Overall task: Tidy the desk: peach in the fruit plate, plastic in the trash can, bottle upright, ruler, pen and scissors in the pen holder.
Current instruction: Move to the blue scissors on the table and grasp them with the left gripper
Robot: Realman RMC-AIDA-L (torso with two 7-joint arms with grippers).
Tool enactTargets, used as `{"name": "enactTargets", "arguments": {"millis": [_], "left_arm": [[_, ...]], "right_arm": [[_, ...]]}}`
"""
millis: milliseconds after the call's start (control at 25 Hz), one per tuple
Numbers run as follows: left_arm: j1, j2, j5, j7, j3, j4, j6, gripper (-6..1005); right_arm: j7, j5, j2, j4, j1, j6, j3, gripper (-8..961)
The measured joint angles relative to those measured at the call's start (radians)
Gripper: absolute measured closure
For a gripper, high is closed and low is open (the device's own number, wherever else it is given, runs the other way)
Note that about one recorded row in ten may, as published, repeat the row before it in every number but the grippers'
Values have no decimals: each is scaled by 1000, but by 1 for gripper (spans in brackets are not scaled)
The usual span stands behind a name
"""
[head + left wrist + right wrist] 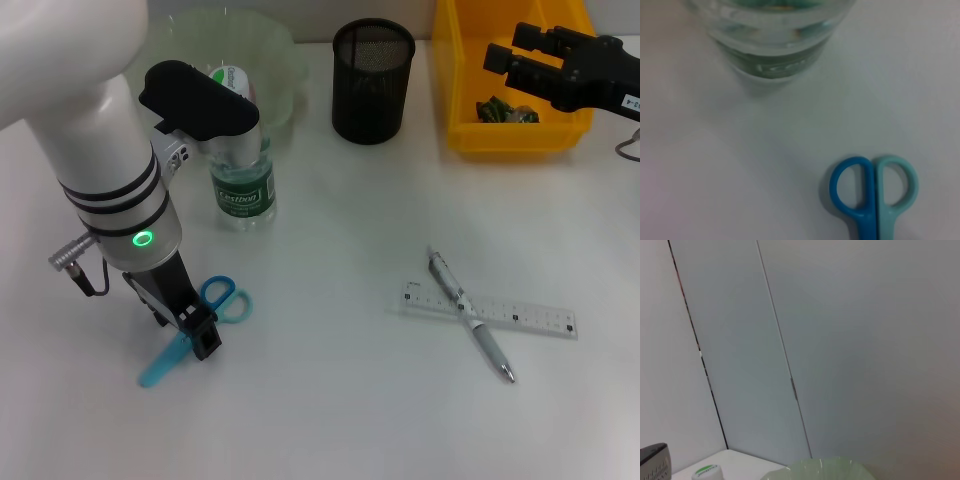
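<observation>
The left gripper is reaching down over the scissors near the tabletop's left edge, its jaws seemingly straddling the blades (whether they are pinching, I cannot tell). The bottle is standing upright just behind. The pen is lying across the ruler toward the right. The right gripper is hovering with jaws apart over the yellow bin at the far right corner, beside the pen holder.

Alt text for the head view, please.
The left gripper is down at the blue scissors lying on the white desk, before an upright bottle. A pen lies across a ruler.
</observation>
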Motion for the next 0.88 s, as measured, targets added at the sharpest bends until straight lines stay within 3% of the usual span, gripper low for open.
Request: {"name": "enactTargets", "arguments": {"millis": [320, 880], "left_arm": [[-3, 0, 0, 0, 4, -8, -1, 361], [-11, 0, 14, 0, 13, -19, -5, 546]], "right_arm": [[0, 0, 0, 0, 0, -2, 0, 332], [0, 0, 0, 0, 0, -1, 0, 332]]}}
